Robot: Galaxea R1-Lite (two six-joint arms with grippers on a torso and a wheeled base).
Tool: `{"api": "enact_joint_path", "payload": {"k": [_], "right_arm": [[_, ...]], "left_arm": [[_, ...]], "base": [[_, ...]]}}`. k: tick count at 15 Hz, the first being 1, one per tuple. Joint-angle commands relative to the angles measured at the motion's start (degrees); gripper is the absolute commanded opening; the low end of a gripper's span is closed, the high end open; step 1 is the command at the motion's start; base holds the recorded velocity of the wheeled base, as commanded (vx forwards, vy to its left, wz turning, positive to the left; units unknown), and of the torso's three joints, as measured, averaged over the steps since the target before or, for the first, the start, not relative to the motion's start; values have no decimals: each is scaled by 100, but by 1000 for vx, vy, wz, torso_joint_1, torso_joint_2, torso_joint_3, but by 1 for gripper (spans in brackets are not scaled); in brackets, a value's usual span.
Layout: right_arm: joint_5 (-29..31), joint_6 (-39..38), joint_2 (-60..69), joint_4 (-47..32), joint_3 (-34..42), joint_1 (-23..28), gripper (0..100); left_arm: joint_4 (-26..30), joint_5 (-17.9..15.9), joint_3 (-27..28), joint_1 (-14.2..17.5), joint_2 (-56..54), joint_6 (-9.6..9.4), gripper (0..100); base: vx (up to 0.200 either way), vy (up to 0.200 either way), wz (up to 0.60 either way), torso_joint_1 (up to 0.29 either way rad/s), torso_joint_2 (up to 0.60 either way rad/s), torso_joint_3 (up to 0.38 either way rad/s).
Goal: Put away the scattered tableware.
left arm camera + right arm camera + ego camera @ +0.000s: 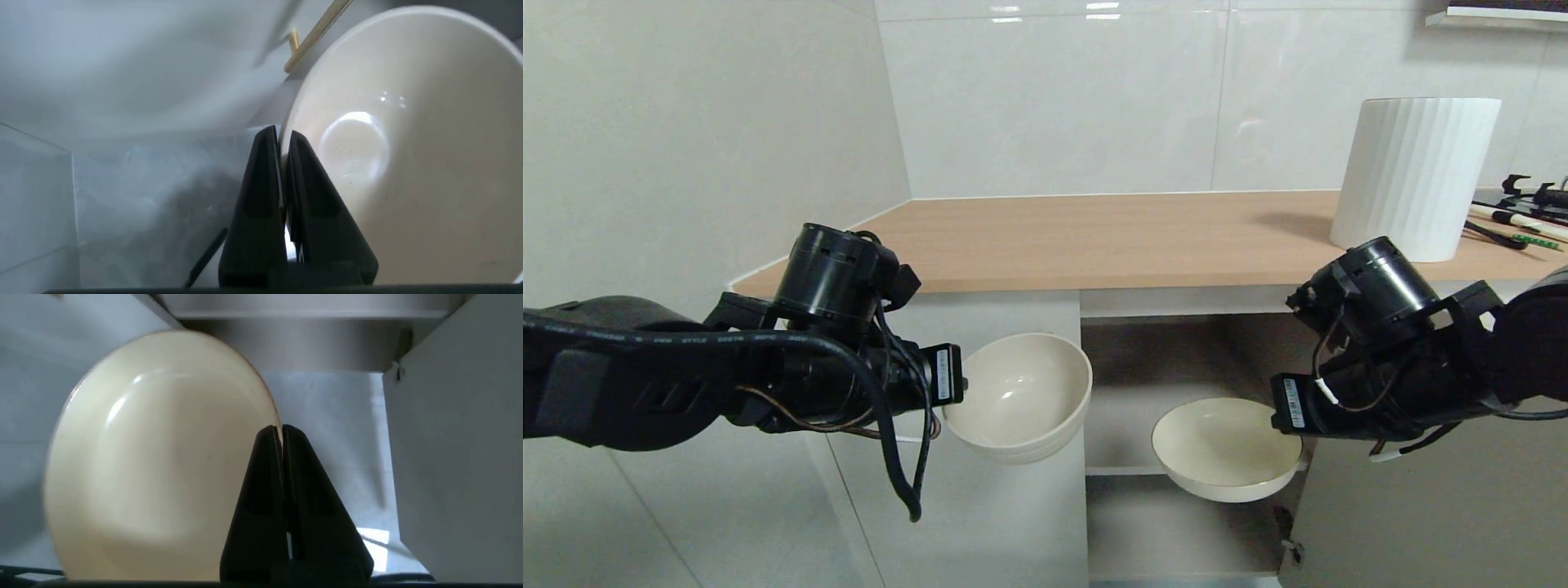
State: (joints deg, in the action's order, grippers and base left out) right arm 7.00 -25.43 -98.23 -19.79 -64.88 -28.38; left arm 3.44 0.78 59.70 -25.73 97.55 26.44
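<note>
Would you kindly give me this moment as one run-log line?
left claw: shut on deep cream bowl | right claw: shut on shallow cream plate | open white cabinet ahead

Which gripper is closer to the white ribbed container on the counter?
Right. The right gripper, shut on a plate, is below the container, in front of the counter. The left gripper, shut on a bowl, is far to its left.

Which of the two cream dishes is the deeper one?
The bowl in the left gripper. It has tall curved walls, while the plate in the right gripper is shallow and wide.
</note>
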Motion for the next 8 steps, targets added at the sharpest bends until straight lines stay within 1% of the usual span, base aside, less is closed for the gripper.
{"api": "enact_joint_path", "payload": {"k": [1, 3, 6, 7, 8], "right_arm": [[56, 47, -530, 115, -7, -1, 0], [109, 56, -917, 379, 10, -1, 0], [179, 12, -2016, 1117, 10, 17, 0], [206, 3, -2121, 1214, 10, 25, 0], [337, 3, -2552, 1609, 10, 78, 0]], "left_arm": [[8, 1, -2, -2, 62, 1, 0], [8, 1, -2, -46, 62, 1, 0], [8, -8, -2, -72, 62, 1, 0], [8, -8, -2, -72, 62, 1, 0], [8, 1, -2, -81, 62, 1, 0]], "base": [[0, 0, 0, -56, 76, 46], [0, 0, 0, -16, 23, 25], [0, 0, 0, 0, 0, 0], [0, 0, 0, 0, 0, 0], [0, 0, 0, 0, 0, 0]]}}
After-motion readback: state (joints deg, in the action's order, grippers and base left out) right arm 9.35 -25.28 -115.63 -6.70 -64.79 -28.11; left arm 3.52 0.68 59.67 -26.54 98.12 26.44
